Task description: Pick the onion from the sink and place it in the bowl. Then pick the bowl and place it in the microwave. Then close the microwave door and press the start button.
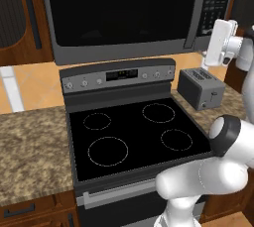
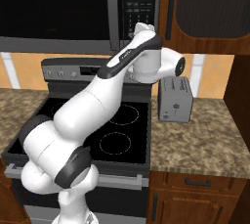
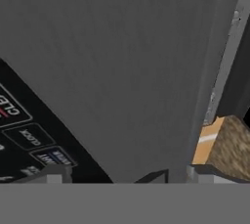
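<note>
Overhead, the microwave [image 1: 59,55]: it hung on the far wall directly above the stove [image 1: 134,132], between wooden cabinets [image 2: 205,8].
Microwave door [image 1: 121,8]: it was shut flat against the front, its black glass window dark, so I could not see inside.
Button panel [image 2: 139,8]: a dark strip of keys sat on the microwave's right end, just right of the door; in my hand view, some labelled keys showed at the lower left [image 3: 29,135].
My pincer [image 3: 124,175]: its two tips stood apart with nothing between them, close up against a plain grey face of the microwave beside the keys.
My hand [image 1: 221,42]: it was raised high at the right, just off the lower right corner of the microwave, near the bottom of the panel.
My arm [image 2: 93,105]: it reached up and to the far right across the stove.
Stove top: black glass with four ring marks, nothing on it.
Toaster [image 1: 201,88]: small and silver, it stood on the counter just right of the stove, below my hand.
Counter [image 1: 30,141]: speckled brown stone ran on both sides of the stove.
</note>
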You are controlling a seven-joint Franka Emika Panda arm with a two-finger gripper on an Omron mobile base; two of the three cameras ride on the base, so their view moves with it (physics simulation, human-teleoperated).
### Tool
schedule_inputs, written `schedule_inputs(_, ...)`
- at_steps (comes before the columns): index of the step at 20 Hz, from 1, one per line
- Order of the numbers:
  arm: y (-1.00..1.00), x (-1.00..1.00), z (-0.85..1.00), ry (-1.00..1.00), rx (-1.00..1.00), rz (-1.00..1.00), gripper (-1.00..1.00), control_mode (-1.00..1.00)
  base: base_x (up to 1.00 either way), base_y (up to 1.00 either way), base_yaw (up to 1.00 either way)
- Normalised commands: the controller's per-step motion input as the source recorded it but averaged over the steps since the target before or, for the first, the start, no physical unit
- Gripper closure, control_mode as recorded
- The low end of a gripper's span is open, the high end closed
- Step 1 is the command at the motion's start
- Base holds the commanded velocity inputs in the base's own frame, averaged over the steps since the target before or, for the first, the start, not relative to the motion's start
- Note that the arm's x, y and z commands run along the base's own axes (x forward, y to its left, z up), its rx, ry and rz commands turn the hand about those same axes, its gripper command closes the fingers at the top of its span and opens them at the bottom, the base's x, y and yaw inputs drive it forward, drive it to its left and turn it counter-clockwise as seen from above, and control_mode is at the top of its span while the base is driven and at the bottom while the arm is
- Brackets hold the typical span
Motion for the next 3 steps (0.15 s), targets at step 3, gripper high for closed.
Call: schedule_inputs(3, 0.00, 0.04, -0.09, -0.01, 0.02, 0.00, -1.00, -1.00, 0.00, 0.00, 0.00)
